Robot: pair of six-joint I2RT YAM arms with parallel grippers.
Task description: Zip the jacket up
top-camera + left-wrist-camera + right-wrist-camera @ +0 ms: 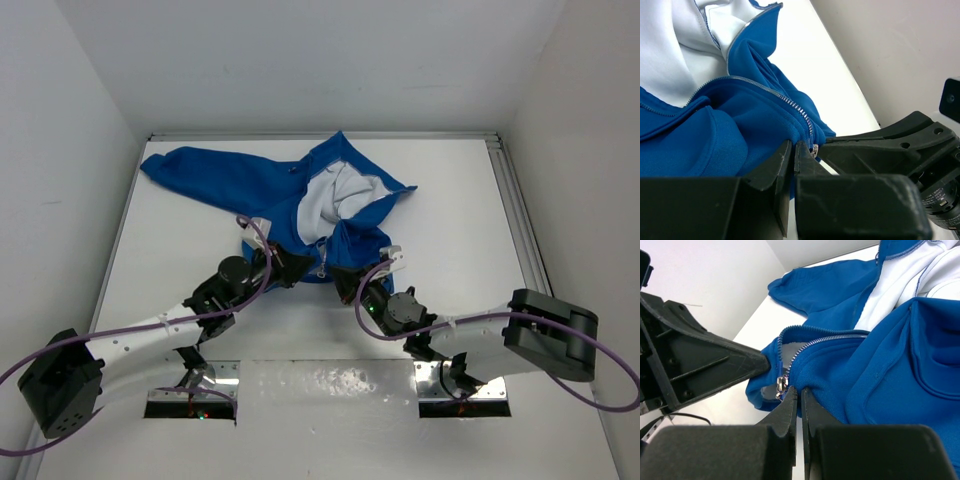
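Beyond the left gripper [288, 268] and off to its left, one sleeve [205, 175] of the jacket [300, 215] lies stretched toward the back-left corner of the table [450, 220]. The rest of the jacket is a loose heap at mid-table, directly in front of both grippers, w/ the front open and the pale lining [335, 195] facing up.

The left gripper's fingers are pressed together, pinching the blue fabric at the jacket's bottom edge. In the left wrist view the zipper teeth [790, 102] run down from the upper left and end just above its fingertips. The small metal slider [781, 385] sits at the low end of the zipper, just to the right of the left gripper's tips and just to the left of the right gripper [345, 282].

The right gripper is also closed tight. It nips the hem of the other front panel right beside the slider. The two grippers nearly meet tip to tip, w/ only the zipper's bottom end between them. To the right of the right gripper the front panel rises in thick folds, and a pocket seam shows on it.
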